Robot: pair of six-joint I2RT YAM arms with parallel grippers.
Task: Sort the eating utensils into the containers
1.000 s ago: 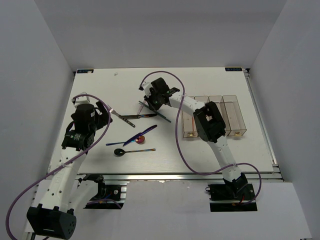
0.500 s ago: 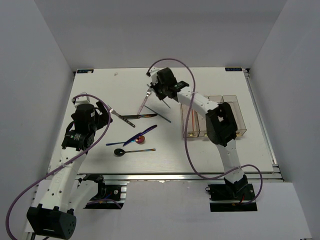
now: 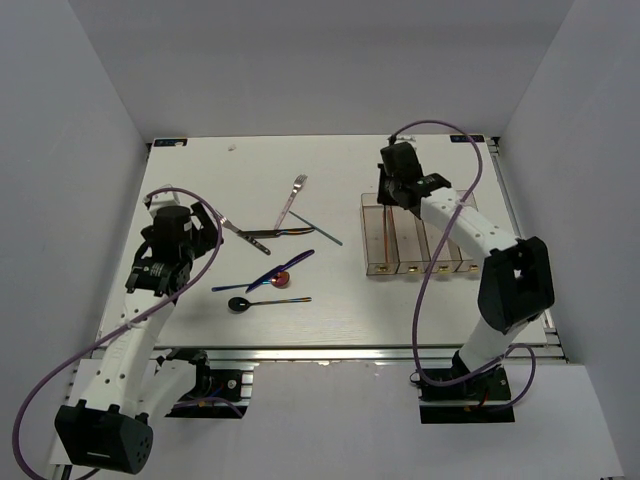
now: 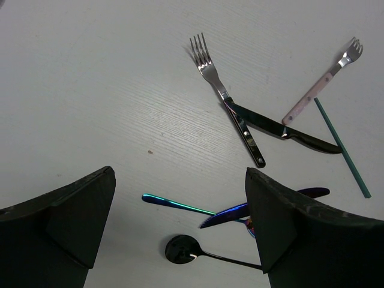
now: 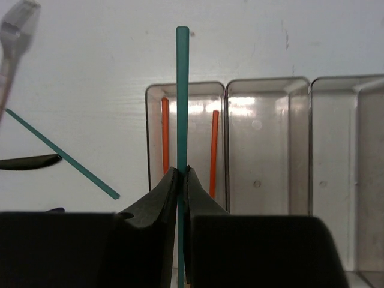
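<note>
At the left of the top view, left pincer (image 3: 205, 220) spread wide and empty, hanging over the table (image 3: 200, 170) beside the loose cutlery; nothing between the fingers in its own wrist view either.

Toward the middle, not yet sorted: a silver fork (image 4: 213, 72) crossed by a dark knife (image 4: 282, 129), a pale-handled fork (image 4: 324, 81), a loose teal chopstick (image 4: 342, 147), an iridescent knife (image 4: 225, 216), a red-bowled spoon (image 3: 281, 279) and, lowest, a black-bowled spoon (image 4: 180, 249).

Further right, right pincer (image 3: 397, 190) clamped shut on a second teal chopstick (image 5: 182, 90), above the upper end of the containers (image 3: 405, 250). In the right wrist view, stick held lengthwise over the leftmost bin (image 5: 204, 84), with two orange chopsticks (image 5: 165, 132) already lying inside.

Looks like the delivery step for this stick: carried to its bin, not yet let go. Calls next for lowering it into that bin, keeping it parallel to the walls so both ends clear the rim, then opening the pincer. Risks, if tilted, bridging the wall into the neighbouring bin. Leaves the loose teal stick as the likely follow-up.

As for writing: small yellowish tags (image 3: 381, 268) at the lower ends of the bins, too small to read; no brand or legible text elsewhere
</note>
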